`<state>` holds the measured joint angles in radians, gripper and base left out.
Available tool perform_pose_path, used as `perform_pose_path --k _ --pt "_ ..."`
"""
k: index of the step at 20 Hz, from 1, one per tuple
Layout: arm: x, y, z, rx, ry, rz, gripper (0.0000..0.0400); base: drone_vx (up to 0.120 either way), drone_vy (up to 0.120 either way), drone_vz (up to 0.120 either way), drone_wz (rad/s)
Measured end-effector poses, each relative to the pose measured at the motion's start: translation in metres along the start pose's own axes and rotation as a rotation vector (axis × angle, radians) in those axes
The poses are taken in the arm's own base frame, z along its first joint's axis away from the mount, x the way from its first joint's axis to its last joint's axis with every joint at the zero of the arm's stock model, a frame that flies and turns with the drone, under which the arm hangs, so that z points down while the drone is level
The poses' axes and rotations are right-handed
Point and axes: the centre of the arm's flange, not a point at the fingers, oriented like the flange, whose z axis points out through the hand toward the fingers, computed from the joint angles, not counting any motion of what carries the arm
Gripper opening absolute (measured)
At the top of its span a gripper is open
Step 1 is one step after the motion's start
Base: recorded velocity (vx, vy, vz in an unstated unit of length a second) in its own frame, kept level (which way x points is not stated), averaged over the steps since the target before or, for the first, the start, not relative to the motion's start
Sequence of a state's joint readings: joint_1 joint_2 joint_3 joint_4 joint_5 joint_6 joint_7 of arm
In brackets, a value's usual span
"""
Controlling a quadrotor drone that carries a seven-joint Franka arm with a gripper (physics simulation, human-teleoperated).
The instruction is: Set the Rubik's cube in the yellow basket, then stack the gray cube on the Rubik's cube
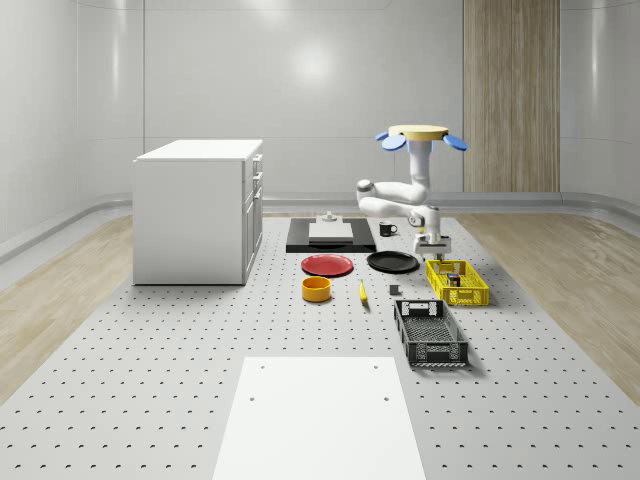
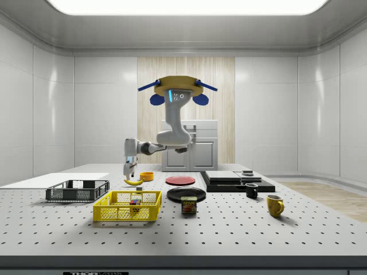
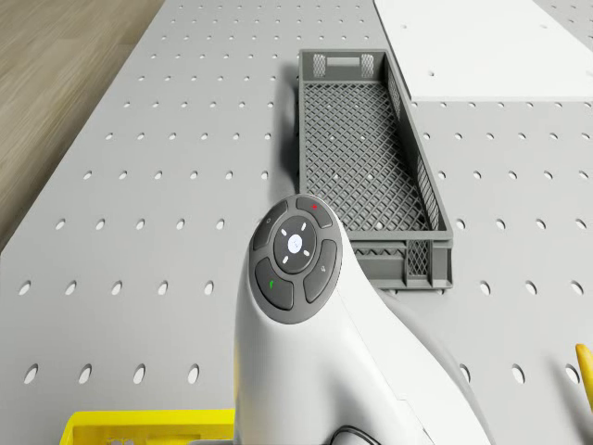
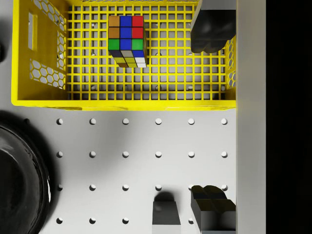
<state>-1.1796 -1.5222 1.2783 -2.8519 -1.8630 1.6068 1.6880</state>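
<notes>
The drone (image 1: pixel 418 134) hovers in the air above the pegboard table (image 1: pixel 180 340), behind the yellow basket (image 1: pixel 470 291), arm bent down toward it. The Rubik's cube (image 4: pixel 126 41) sits inside the yellow basket, on its mesh floor, free of the fingers. The gripper (image 4: pixel 212 122) hangs just above the basket's near wall, both fingers (image 4: pixel 210 29) wide apart and holding nothing: 1 over the basket's interior, the other over the table outside. The gray cube (image 4: pixel 165 214) rests on the table just beside that outer finger, not touching the basket. A black plate (image 1: pixel 392 262) lies close by, and a dark gray crate (image 3: pixel 371 158) sits farther along the table.
</notes>
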Motion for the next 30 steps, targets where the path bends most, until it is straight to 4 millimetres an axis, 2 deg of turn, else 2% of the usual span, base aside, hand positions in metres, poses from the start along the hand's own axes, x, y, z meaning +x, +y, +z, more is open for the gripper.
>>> perform_pose_path --k 3,11,21,27,30 --pt "0.0000 0.0000 0.0000 0.000 0.000 0.000 0.0400 0.000 -0.120 -0.013 0.000" --pt "0.0000 0.0000 0.0000 0.000 0.000 0.000 0.0400 0.000 -0.120 -0.120 0.000" --pt "0.0000 0.0000 0.0000 0.000 0.000 0.000 0.0400 0.000 -0.120 0.000 0.000" --pt "0.0000 0.0000 0.0000 0.000 0.000 0.000 0.0400 0.000 -0.120 -0.113 0.000" --pt "0.0000 0.0000 0.0000 0.000 0.000 0.000 0.0400 0.000 -0.120 -0.013 0.000"
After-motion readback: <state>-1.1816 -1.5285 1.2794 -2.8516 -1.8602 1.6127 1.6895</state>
